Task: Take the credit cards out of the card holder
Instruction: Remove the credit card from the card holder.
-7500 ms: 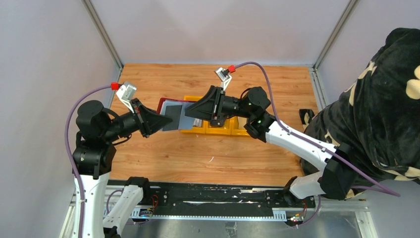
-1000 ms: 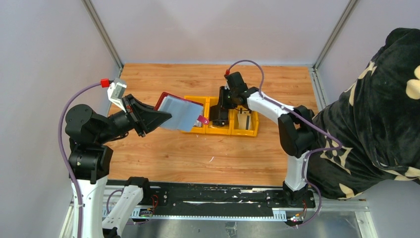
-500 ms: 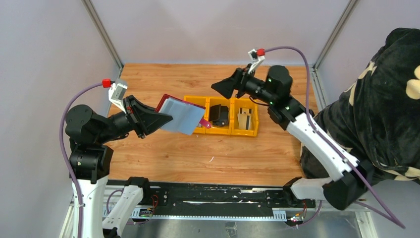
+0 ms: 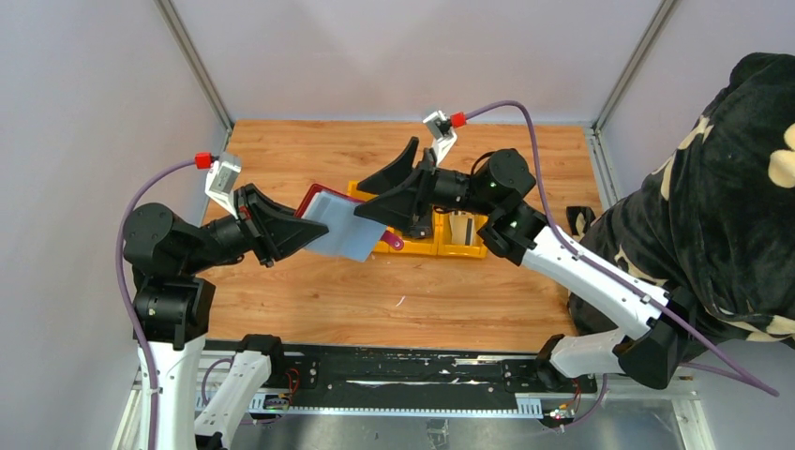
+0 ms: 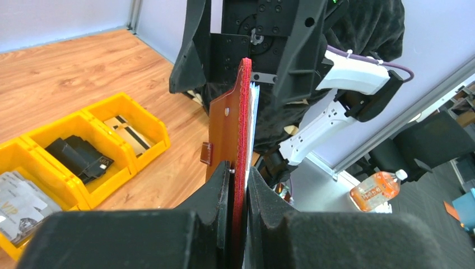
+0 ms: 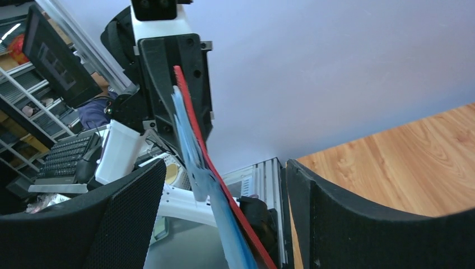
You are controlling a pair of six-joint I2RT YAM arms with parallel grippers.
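Observation:
The card holder (image 4: 339, 225), dark red with a grey-blue lining and a pink tab (image 4: 396, 242), hangs open above the table. My left gripper (image 4: 302, 232) is shut on its left edge; the left wrist view shows the red edge (image 5: 245, 129) pinched between the pads. My right gripper (image 4: 379, 199) is open, its jaws on either side of the holder's free right edge, and the lining (image 6: 193, 151) runs between them without touching. Credit cards lie in the bin: dark ones (image 5: 78, 158), striped ones (image 5: 131, 133) and pale ones (image 5: 17, 204). Whether any sits in the holder's pockets I cannot tell.
A yellow three-compartment bin (image 4: 461, 249) stands on the wooden table under and behind the right gripper. A dark patterned fleece (image 4: 731, 187) blanket lies heaped beyond the table's right side. Metal frame posts mark the back corners.
The right gripper opened over the bin's middle compartment, lifted away toward the back, then swung left to straddle the holder's free edge. The left gripper and holder rose a little.

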